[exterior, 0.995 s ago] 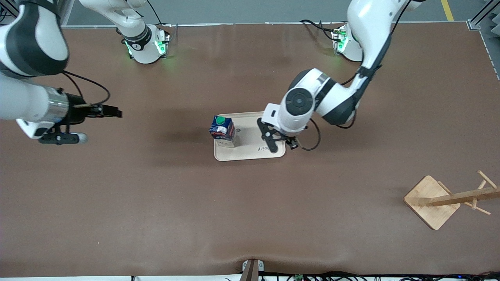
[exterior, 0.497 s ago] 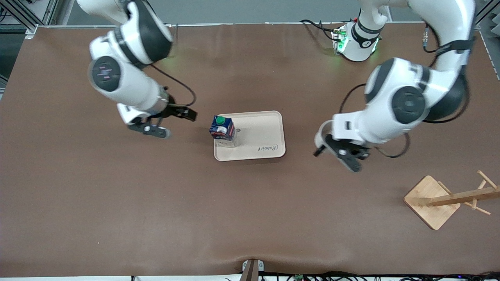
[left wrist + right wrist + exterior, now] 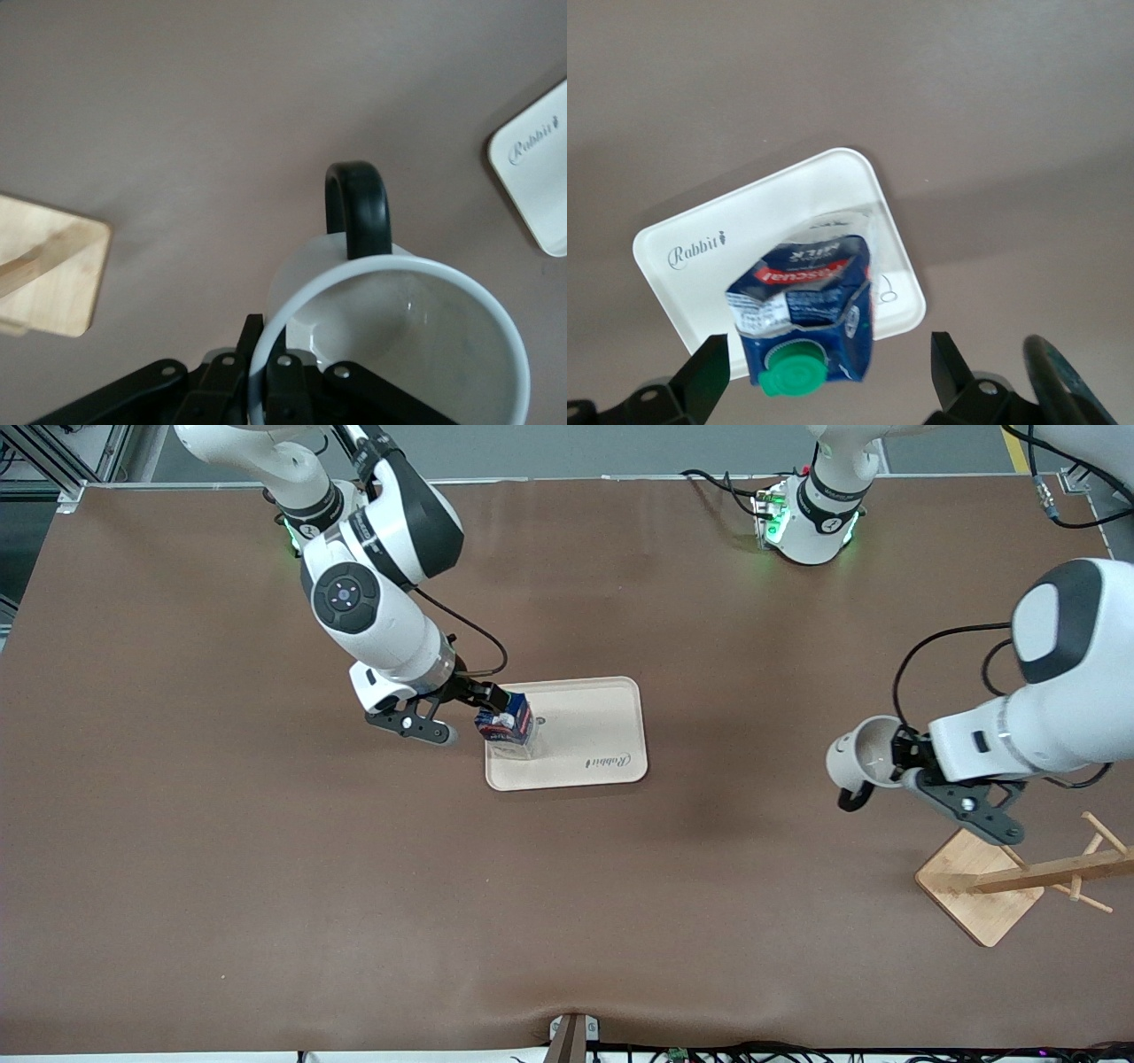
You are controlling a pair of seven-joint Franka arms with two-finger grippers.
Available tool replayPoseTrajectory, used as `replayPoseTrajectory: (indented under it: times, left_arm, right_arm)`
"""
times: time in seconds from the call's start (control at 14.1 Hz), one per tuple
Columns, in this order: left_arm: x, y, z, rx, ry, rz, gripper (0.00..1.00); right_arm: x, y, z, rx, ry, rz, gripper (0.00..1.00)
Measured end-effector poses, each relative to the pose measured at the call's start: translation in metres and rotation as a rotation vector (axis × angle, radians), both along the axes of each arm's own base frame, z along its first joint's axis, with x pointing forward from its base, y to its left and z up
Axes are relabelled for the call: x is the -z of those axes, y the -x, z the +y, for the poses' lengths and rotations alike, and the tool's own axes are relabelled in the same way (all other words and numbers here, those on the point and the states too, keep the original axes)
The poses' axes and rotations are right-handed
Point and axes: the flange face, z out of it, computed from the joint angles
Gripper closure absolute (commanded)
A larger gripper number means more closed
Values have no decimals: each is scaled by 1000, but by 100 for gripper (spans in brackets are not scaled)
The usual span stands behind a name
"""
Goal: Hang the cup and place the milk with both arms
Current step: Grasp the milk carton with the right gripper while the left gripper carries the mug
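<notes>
The white cup point(image 3: 864, 757) hangs over bare table between the tray and the wooden rack, mouth turned up. My left gripper point(image 3: 900, 767) is shut on its rim. In the left wrist view the rim is pinched at my left gripper point(image 3: 261, 372), and the cup point(image 3: 399, 336) shows its black handle point(image 3: 357, 208). The dark-blue milk point(image 3: 505, 722) with a green cap stands on the tray point(image 3: 602, 726), at its edge toward the right arm's end. My right gripper point(image 3: 490, 700) is open at the carton's top. The milk point(image 3: 806, 310) is not yet between the fingers of the right gripper point(image 3: 828, 376).
A wooden rack point(image 3: 1019, 877) with pegs stands on a square base toward the left arm's end, nearer the front camera than the tray. Its base point(image 3: 49, 274) shows in the left wrist view. Brown table surface surrounds the tray.
The left arm has swung from the tray toward the rack with the cup. The right arm has swept in from its end of the table to the milk. The milk has not moved.
</notes>
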Motion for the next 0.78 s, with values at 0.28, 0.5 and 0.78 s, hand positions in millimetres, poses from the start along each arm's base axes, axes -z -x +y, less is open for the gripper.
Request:
replayPoseTrajectory:
  times: [0.28, 0.5, 0.78]
  left_arm:
    - [3, -3, 98, -146, -1, 5, 100]
    - [1, 1, 133, -143, 2, 4, 100]
    - [-9, 8, 186, -73, 5, -26, 100]
  right_arm:
    - [15, 1, 11, -11, 2, -5, 0]
    - [21, 5, 19, -26, 7, 1, 0]
    - [39, 16, 37, -41, 20, 16, 37]
